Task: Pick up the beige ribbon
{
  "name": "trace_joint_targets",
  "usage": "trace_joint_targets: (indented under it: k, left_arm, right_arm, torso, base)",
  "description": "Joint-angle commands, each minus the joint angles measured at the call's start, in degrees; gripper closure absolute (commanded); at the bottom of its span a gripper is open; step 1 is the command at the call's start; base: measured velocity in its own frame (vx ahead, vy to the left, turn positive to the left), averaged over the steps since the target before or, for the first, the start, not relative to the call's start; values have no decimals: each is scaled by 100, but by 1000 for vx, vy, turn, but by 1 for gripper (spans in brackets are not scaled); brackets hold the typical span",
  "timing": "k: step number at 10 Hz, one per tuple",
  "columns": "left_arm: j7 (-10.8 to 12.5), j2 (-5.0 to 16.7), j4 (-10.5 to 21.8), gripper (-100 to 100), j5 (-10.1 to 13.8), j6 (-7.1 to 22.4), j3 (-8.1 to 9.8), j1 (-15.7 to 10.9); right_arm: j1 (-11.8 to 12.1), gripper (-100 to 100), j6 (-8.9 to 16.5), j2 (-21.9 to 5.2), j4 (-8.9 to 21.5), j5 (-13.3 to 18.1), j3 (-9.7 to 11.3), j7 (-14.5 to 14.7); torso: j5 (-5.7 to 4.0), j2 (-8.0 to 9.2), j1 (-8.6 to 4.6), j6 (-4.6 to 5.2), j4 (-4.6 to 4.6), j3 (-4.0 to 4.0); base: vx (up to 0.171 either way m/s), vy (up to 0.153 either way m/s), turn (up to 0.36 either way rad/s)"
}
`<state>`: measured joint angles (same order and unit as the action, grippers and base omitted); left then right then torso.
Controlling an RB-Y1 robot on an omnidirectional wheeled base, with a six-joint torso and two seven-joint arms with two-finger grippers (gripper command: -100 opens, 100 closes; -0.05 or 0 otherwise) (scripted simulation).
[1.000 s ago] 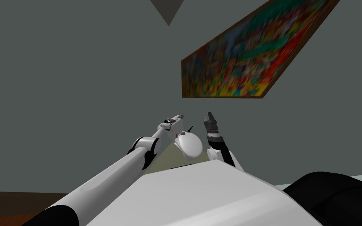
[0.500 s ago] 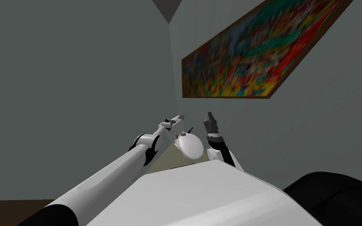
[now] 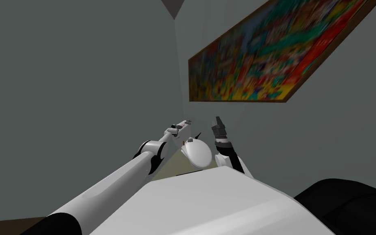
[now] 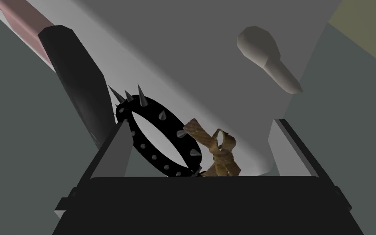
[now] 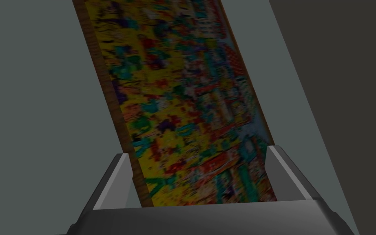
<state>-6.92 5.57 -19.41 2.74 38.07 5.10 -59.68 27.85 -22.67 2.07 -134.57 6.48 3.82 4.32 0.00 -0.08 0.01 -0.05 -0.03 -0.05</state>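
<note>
Head view: the left arm reaches forward toward a corner where two grey walls meet, its left gripper (image 3: pixel 184 122) small at the far end. The right gripper (image 3: pixel 217 120) is raised beside it, pointing up at the wall below a colourful framed painting (image 3: pixel 264 53). Left wrist view: the two thin grey fingers (image 4: pixel 116 151) stand spread wide apart with nothing pinched. Between them, low down and close to the gripper's dark body, lies the beige ribbon (image 4: pixel 220 153), a tan-brown strip tied into a knot with one small loop. It rests on a pale grey flat surface (image 4: pixel 191 53), not far from one rounded corner of it. A black ring-shaped collar with silver spikes (image 4: pixel 158 134) lies against the ribbon and appears to touch it near the knot. Farther in on the surface sit a grey rounded handle-shaped object (image 4: pixel 268 61) and, along another edge, a dark flat slab (image 4: pixel 77 89). Right wrist view: that arm's grey fingers (image 5: pixel 120 175) are likewise spread, holding nothing. This looks like the final lining-up before the grasp. The next move calls for easing the left hand down until the fingers straddle the knot, then closing, while keeping clear of the collar.
</note>
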Motion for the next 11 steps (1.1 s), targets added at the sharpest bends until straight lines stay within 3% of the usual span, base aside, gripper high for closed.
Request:
trace_joint_targets:
  k: [1, 2, 6, 7, 8, 10, 11]
  left_arm:
    - [0, 0, 0, -100, 0, 0, 0, 0]
    - [1, 0, 17, 100, 1, -15, 1, -6]
    - [-1, 0, 11, 100, 0, -17, 0, -10]
    - [-1, 0, 11, 0, 0, -17, 0, -10]
    - [-15, 13, 46, 100, 25, 143, 29, -176]
    - [-15, 15, 65, 100, 26, 116, 27, -172]
    - [-20, 18, 103, 0, 31, 98, 30, -187]
  right_arm:
    - [0, 0, 0, 0, 0, 0, 0, 0]
    - [0, 0, 0, 0, 0, 0, 0, 0]
    - [0, 0, 0, 0, 0, 0, 0, 0]
    - [0, 0, 0, 0, 0, 0, 0, 0]
    - [0, 0, 0, 0, 0, 0, 0, 0]
    - [-1, 0, 0, 0, 0, 0, 0, 0]
    - [-1, 0, 0, 0, 0, 0, 0, 0]
  torso:
    - [0, 0, 0, 0, 0, 0]
    - [0, 5, 0, 0, 2, 4]
    - [0, 8, 0, -2, 0, 4]
    - [0, 8, 0, -2, 0, 4]
    - [0, 8, 0, -2, 0, 4]
    - [0, 42, 6, -5, 6, 23]
    - [1, 29, 4, -4, 5, 17]
  base:
    - [0, 0, 0]
    - [0, 0, 0]
    - [0, 0, 0]
    - [0, 0, 0]
    - [-76, 8, 33]
    - [-62, 12, 8]
    - [-7, 1, 1]
